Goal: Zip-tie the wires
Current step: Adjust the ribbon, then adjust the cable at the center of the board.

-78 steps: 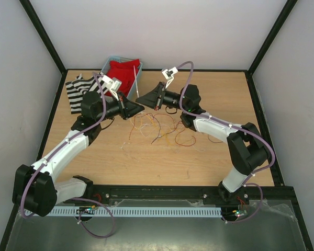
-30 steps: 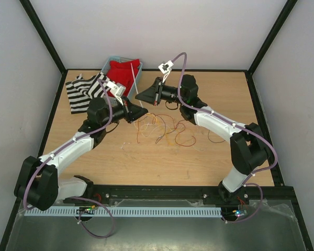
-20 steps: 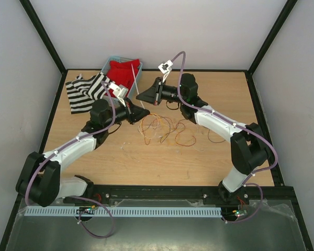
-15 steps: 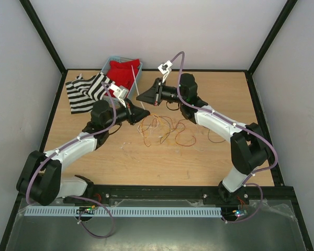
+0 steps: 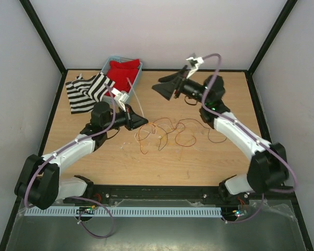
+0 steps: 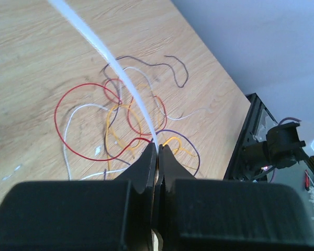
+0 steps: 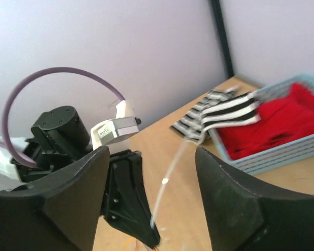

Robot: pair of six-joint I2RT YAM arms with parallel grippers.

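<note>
On the wooden table (image 5: 146, 162), between pale walls (image 5: 162, 31), the wires (image 5: 165, 133) sprawl

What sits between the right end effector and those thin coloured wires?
Nothing: the top view shows only bare table between the right end effector and the wires.

White shells and black joints on left arm (image 5: 68, 151) and right arm (image 5: 235, 130); a lilac cable (image 5: 213, 54) arcs behind the black wedge-shaped right end effector (image 5: 159, 89), seemingly into a white plug (image 5: 193, 60).
</note>
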